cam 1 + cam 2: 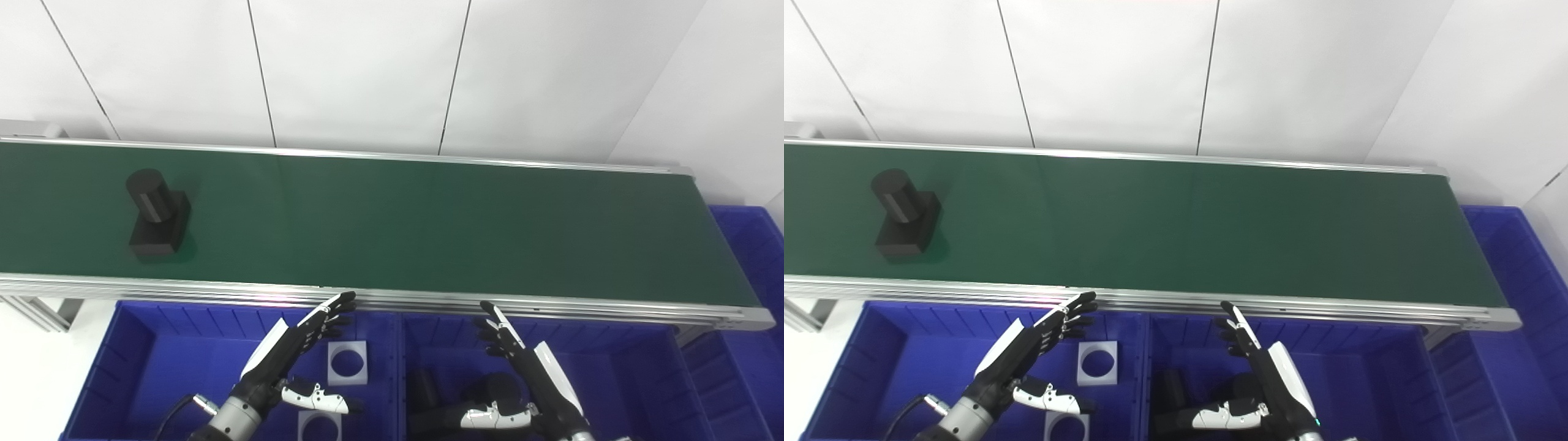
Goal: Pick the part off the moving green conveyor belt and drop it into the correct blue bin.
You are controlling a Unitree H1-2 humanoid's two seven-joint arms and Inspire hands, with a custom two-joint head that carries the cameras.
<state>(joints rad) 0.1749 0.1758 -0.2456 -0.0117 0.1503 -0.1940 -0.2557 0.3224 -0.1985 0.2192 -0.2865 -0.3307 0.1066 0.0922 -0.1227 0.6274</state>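
Observation:
A black part (157, 214), a cylinder standing on a square base, sits on the green conveyor belt (398, 226) at the far left. My left hand (294, 352) is open and empty, fingers stretched toward the belt's near rail, hovering over the left blue bin (141, 361). My right hand (520, 373) is open and empty too, over the middle blue bin (625, 373). Both hands are well to the right of the part and below the belt.
The left bin holds white square plates with round holes (347, 362). The middle bin holds black parts (429, 398) under my right hand. Another blue bin (756, 257) stands past the belt's right end. The belt's aluminium rail (429, 300) runs just ahead of my fingertips.

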